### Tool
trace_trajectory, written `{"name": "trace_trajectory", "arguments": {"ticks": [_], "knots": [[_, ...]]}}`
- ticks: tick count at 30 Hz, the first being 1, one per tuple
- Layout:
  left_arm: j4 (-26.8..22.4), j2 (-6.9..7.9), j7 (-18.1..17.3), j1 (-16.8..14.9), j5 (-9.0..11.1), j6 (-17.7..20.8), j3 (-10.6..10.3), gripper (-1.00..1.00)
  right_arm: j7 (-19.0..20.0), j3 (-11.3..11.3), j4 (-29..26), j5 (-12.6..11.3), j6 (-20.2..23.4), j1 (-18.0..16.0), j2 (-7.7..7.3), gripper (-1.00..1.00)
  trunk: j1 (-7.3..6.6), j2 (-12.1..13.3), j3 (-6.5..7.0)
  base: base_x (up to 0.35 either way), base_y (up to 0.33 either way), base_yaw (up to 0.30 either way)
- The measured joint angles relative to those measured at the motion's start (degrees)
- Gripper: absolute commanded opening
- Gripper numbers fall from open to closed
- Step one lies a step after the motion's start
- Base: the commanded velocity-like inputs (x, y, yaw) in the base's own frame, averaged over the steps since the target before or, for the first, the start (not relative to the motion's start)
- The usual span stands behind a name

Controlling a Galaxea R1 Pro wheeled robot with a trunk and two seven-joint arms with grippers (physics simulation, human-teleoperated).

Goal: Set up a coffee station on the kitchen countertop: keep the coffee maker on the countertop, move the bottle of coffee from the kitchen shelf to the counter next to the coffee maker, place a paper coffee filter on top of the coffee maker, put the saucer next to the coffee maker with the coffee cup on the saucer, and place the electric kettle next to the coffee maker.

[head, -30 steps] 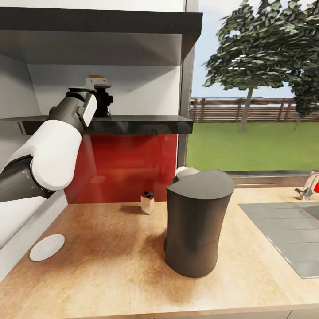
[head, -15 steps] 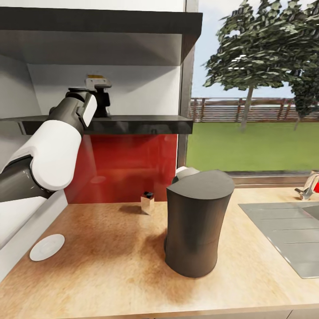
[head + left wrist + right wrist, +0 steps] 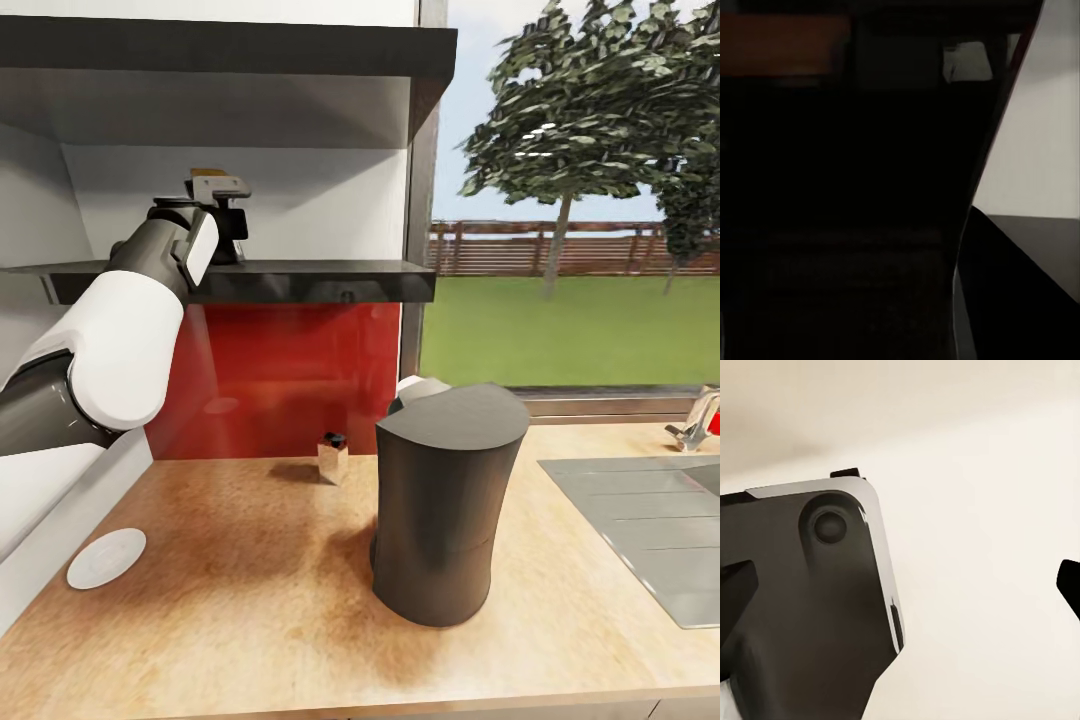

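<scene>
Coffee bottle [image 3: 213, 185] sits at the left gripper [image 3: 222, 215] up on the kitchen shelf [image 3: 300, 280]; I cannot tell whether the jaws pinch it. Below, the coffee maker [image 3: 445, 510] and saucer [image 3: 105, 557] occupy the countertop [image 3: 250, 600]; most placements appear undone.

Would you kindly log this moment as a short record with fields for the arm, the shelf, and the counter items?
left arm: raised to the shelf, left gripper at a small tan-topped item there; grip unclear
coffee maker: upright, mid-counter
small jar: on the counter behind the coffee maker, near the red backsplash
saucer: flat at the counter's left edge, bare
sink: right side
</scene>
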Motion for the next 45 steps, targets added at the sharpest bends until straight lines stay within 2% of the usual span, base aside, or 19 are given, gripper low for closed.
{"name": "trace_trajectory", "arguments": {"ticks": [21, 27, 34, 40, 45], "knots": [[-0.48, -0.10, -0.39, -0.12, -0.01, 2.00, -0.84, -1.00, -0.04, -0.08, 0.00, 0.00, 0.00, 0.00, 0.05, 1.00, -0.01, -0.03, 0.02, 0.000, 0.000, 0.000], [-0.55, -0.21, -1.13, -0.22, -0.80, 2.45, -0.87, -1.00, -0.05, -0.08, 0.00, 0.00, 0.00, 0.00, 0.00, 1.00, -0.01, -0.03, 0.02, -0.014, 0.000, 0.000], [-1.38, -0.22, -2.70, -0.31, -0.14, 3.79, -0.73, -1.00, -0.06, -0.16, 0.00, 0.00, 0.00, 0.00, 0.07, 1.00, 0.03, 0.01, 0.00, -0.241, 0.000, 0.000], [-6.53, -0.23, -3.82, -0.12, -0.05, 6.67, -1.07, -1.00, -0.04, -0.16, 0.00, 0.00, 0.00, 0.00, 0.10, 1.00, 0.03, 0.01, 0.00, -0.329, 0.000, 0.000], [-7.49, -0.23, -4.99, -0.09, 0.10, 7.91, -1.13, -1.00, -0.05, -0.16, 0.00, 0.00, 0.00, 0.00, 0.17, 1.00, 0.03, 0.01, 0.00, -0.337, 0.000, 0.000]]}}
